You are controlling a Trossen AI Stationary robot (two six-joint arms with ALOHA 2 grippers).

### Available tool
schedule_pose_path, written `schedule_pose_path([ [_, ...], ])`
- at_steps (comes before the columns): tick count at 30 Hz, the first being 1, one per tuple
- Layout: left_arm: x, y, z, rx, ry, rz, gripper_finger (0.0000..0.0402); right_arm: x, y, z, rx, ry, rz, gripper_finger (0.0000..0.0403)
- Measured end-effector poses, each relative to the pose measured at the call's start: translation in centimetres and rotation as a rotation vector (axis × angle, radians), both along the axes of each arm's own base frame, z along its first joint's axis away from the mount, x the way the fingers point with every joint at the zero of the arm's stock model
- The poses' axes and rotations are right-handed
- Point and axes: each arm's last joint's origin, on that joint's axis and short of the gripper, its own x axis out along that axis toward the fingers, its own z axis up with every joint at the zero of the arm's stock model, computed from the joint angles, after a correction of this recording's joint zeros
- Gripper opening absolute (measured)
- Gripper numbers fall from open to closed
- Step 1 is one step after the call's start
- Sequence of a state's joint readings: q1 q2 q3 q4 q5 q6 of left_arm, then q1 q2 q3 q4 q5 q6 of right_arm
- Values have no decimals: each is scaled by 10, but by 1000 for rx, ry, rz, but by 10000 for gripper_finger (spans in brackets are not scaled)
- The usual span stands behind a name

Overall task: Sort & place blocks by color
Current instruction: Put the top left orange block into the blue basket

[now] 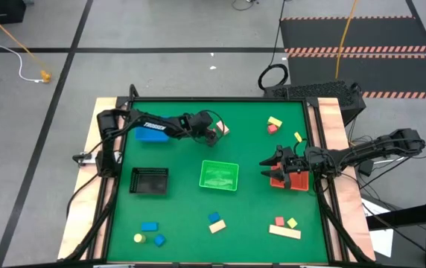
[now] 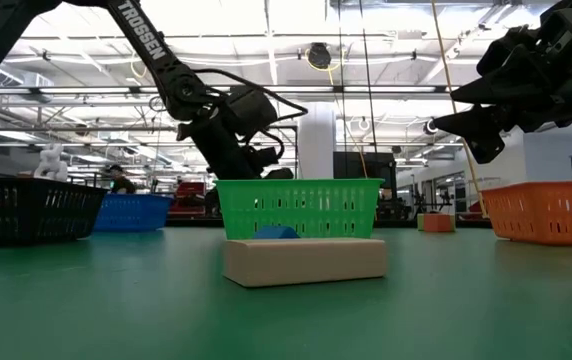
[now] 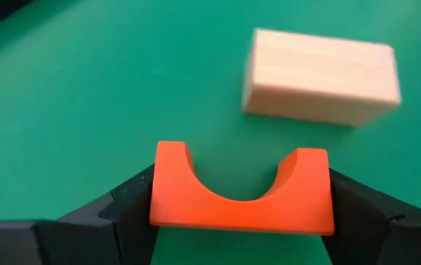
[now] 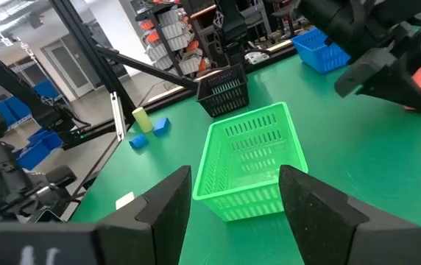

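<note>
An orange-red arch block lies at the far middle of the green table, its notch toward a tan block just beyond it. My left gripper is shut on the arch block. My right gripper hangs open and level over the red bin at the right, with nothing between its fingers. Other blocks lie loose: red and yellow at the far right, blue and tan at the near middle, blue and yellow at the near left. My left gripper pinches the arch block by its two short ends, one finger on each end. The fingers come slanting down from the table's left side. The block sits level between them, low on the green table top; whether it is lifted clear I cannot tell.
A blue bin stands beside the left arm, a black bin at the left, a green bin in the middle. Red, yellow and tan blocks lie at the near right, a yellow one near the right gripper.
</note>
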State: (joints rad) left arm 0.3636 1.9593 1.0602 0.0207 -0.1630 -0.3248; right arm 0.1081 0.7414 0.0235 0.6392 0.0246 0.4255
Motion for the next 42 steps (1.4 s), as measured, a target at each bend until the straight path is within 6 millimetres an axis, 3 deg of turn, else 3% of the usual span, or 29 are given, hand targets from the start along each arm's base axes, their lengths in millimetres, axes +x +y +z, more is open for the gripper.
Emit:
schedule_pose_path([
  [3, 1, -8, 9, -11, -17, -31, 285, 0, 0, 0, 0, 0, 0, 197],
  [12, -12, -32, 60, 102, -6, 14, 285, 0, 0, 0, 0, 0, 0, 197],
  [19, -36, -49, 98, 253, 78, 94, 285, 0, 0, 0, 0, 0, 0, 197],
  [25, -69, -59, 119, 248, 201, 134, 285, 0, 0, 0, 0, 0, 0, 197],
  [35, -122, -70, 124, 138, 490, 319, 285, 0, 0, 0, 0, -2, 0, 197],
  [42, -137, -68, 110, 124, 539, 461, 285, 0, 0, 0, 0, -2, 0, 197],
])
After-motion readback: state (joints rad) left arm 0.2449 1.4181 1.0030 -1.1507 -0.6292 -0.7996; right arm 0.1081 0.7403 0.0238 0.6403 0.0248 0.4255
